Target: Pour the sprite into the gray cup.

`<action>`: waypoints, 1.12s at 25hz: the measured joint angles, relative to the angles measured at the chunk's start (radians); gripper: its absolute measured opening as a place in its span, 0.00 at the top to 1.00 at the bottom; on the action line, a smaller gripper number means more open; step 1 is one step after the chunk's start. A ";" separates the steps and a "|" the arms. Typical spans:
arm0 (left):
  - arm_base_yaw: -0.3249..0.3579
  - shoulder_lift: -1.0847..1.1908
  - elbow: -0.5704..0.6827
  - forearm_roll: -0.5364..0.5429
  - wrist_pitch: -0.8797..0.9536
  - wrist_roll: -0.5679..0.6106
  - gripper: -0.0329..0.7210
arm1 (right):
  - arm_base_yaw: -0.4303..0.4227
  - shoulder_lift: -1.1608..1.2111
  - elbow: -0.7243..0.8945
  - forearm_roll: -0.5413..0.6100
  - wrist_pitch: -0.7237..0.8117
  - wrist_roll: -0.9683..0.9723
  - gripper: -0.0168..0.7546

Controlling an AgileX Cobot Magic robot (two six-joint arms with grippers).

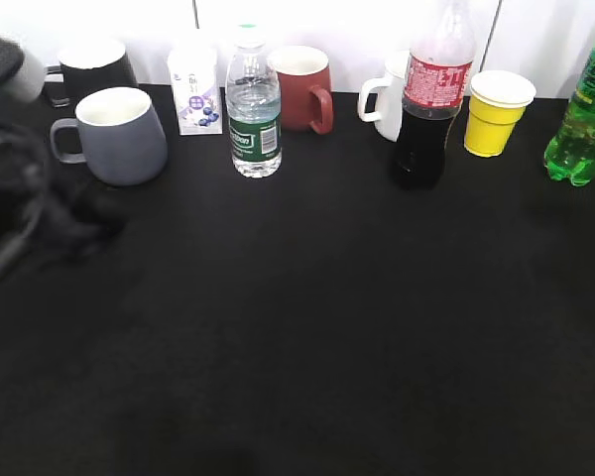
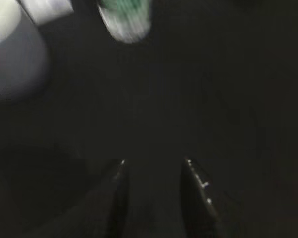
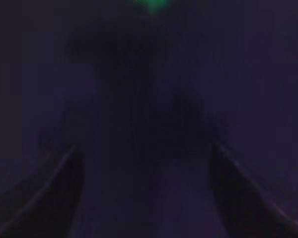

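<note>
exterior view: the sprite [image 1: 583, 114] stands upright at the table's far right edge, the gray cup [image 1: 121, 134] far left, well apart. right gripper [image 3: 144, 198], fingers spread and empty, faces the bottle dead ahead; left gripper [image 2: 154, 198], also parted, moves near the cup.

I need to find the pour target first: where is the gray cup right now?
In the exterior view the gray cup stands at the far left of the back row, just in front of the black mug and left of the small carton.
</note>
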 joint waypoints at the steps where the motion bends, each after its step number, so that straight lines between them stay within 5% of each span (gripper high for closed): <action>1: -0.001 -0.016 -0.022 0.104 0.122 -0.099 0.60 | 0.000 -0.027 -0.014 0.039 0.092 0.000 0.21; 2: -0.001 -0.056 -0.044 0.302 0.324 -0.264 0.60 | 0.000 -0.089 -0.017 0.058 0.151 -0.003 0.21; 4: -0.001 -0.127 -0.055 0.383 0.489 -0.331 0.58 | 0.000 -0.179 -0.017 0.069 0.195 -0.004 0.21; 9: -0.001 -0.547 -0.062 0.283 0.789 -0.347 0.31 | 0.000 -0.595 -0.020 0.135 0.378 -0.009 0.21; 15: -0.001 -0.921 0.072 0.192 0.813 -0.311 0.30 | 0.000 -0.965 0.028 0.056 0.707 -0.009 0.21; 21: -0.001 -0.947 0.116 0.113 0.818 -0.216 0.30 | 0.000 -1.161 0.183 0.029 0.721 -0.001 0.21; 28: -0.001 -0.947 0.171 0.154 0.664 -0.190 0.30 | 0.000 -1.165 0.232 0.028 0.562 -0.001 0.21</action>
